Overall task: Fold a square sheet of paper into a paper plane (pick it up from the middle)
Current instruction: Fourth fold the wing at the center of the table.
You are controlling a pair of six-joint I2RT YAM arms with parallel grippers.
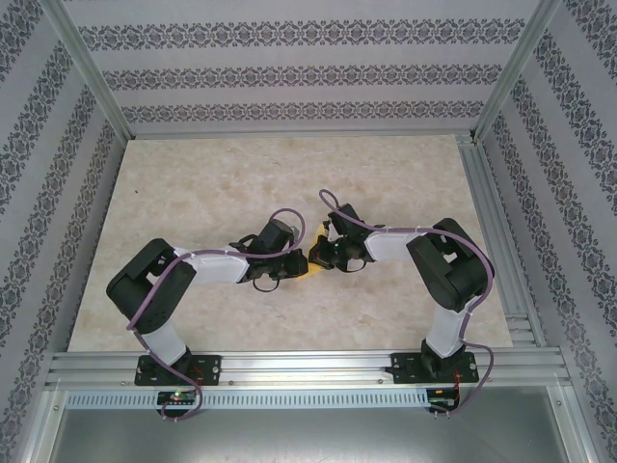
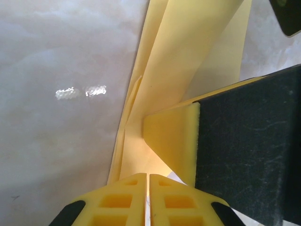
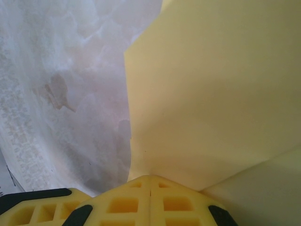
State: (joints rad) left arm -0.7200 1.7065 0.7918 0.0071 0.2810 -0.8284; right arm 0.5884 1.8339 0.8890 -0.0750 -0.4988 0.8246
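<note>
The square sheet of paper is yellow and folded into long overlapping layers, lying on the table between both arms at its middle. In the left wrist view the paper runs up from my left gripper, whose jaws stand pressed almost together on its lower end. The right gripper's finger crosses that view from the right, against the paper. In the right wrist view my right gripper is shut on a broad flap of the paper. I cannot tell whether it has the paper plane's dart shape. From above, the left gripper and right gripper nearly touch.
The marbled beige table spreads around the arms. An aluminium frame rail runs along the near edge and another along the right side. Patterned walls enclose the back and sides.
</note>
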